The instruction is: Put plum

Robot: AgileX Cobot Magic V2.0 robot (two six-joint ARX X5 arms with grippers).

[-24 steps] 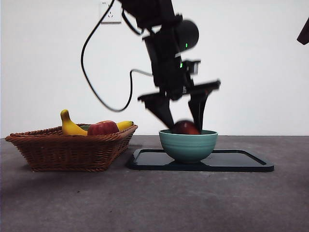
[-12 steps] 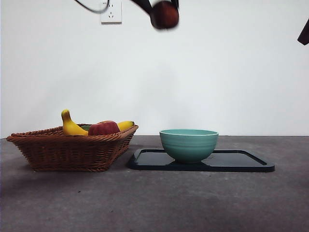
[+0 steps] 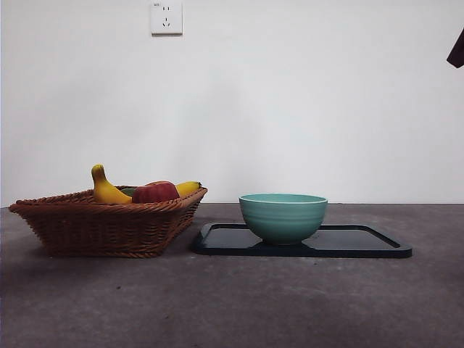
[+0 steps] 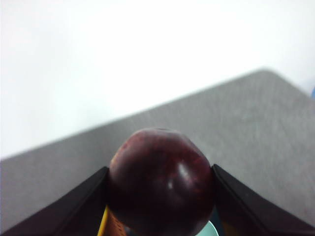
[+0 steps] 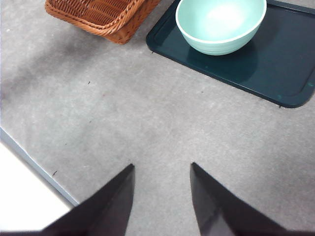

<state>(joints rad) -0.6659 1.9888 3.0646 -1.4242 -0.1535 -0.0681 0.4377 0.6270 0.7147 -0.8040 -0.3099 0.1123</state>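
Plum [image 4: 161, 182] is clamped between the 2 jaws of the left gripper [image 4: 160, 196], raised out of the front view. Beyond, the teal bowl [image 3: 283, 216] sits empty on the dark tray [image 3: 362, 245]; the destination is probably the wicker basket [image 3: 109, 225], so a low, gentle release is advised. The right gripper [image 5: 162, 196] is held apart, waiting.

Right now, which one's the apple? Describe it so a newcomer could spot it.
Find the wicker basket left of the dark tray with the green bowl. The apple sits in the basket's middle, showing above the rim. It is the round red fruit between the two ends of the yellow banana.
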